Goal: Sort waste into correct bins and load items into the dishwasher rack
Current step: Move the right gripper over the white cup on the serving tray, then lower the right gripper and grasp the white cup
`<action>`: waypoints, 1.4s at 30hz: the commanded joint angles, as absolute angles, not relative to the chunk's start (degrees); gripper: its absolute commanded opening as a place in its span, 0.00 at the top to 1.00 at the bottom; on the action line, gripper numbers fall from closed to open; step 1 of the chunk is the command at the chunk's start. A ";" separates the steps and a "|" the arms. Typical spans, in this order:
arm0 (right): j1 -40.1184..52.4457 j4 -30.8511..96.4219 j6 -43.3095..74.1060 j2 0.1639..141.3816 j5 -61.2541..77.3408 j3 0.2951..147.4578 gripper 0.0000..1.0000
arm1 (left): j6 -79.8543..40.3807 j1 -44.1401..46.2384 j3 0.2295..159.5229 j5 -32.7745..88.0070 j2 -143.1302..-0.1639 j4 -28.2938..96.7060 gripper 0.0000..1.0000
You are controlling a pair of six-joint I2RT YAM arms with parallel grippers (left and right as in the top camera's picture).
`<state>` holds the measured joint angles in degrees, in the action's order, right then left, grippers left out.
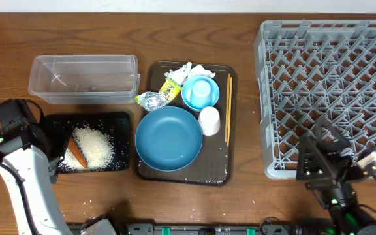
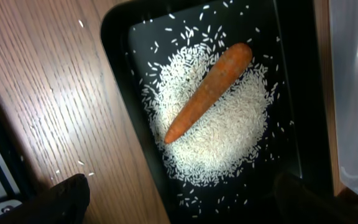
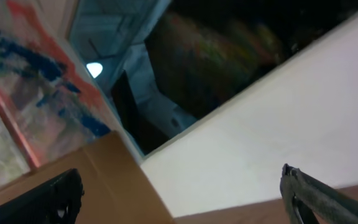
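A heap of white rice [image 1: 98, 147] and an orange carrot [image 1: 77, 153] lie in the black tray [image 1: 119, 121]. The left wrist view shows the carrot [image 2: 207, 93] across the rice [image 2: 229, 134]. My left gripper [image 2: 182, 199] is open and empty above the black tray's [image 2: 291, 93] left end. The clear tub [image 1: 83, 78] stands behind it. The tissue [image 1: 185, 70], foil [image 1: 151, 100], yellow-green wrapper [image 1: 171, 88], dark blue bowl [image 1: 168, 138], light blue cup [image 1: 201, 93], a white cup [image 1: 209, 121] and chopsticks [image 1: 228, 108] sit on the brown tray. My right gripper [image 3: 179, 196] is open, empty and points upward above the grey rack [image 1: 331, 85].
The brown serving tray [image 1: 150, 171] lies mid-table between the black tray and the rack. Loose rice grains lie on the wood [image 1: 87, 186] near the front edge. The clear tub's wall [image 2: 353, 93] shows at the right of the left wrist view.
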<state>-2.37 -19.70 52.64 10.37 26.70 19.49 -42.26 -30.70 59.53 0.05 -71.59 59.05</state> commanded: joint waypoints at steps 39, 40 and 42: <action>34.92 47.05 19.55 101.34 -1.02 87.35 0.01 | -42.96 -31.00 59.90 0.01 -71.81 59.31 0.03; 34.94 47.20 20.40 101.58 -1.02 87.22 0.01 | -42.96 -31.00 59.90 0.01 -71.81 59.31 0.03; 34.94 47.81 21.91 102.24 -1.04 86.98 0.01 | -42.96 -31.00 59.90 0.01 -71.81 59.31 0.02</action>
<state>34.63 47.29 19.31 101.30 0.03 85.82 -42.24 -30.72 59.53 0.08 -71.59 59.11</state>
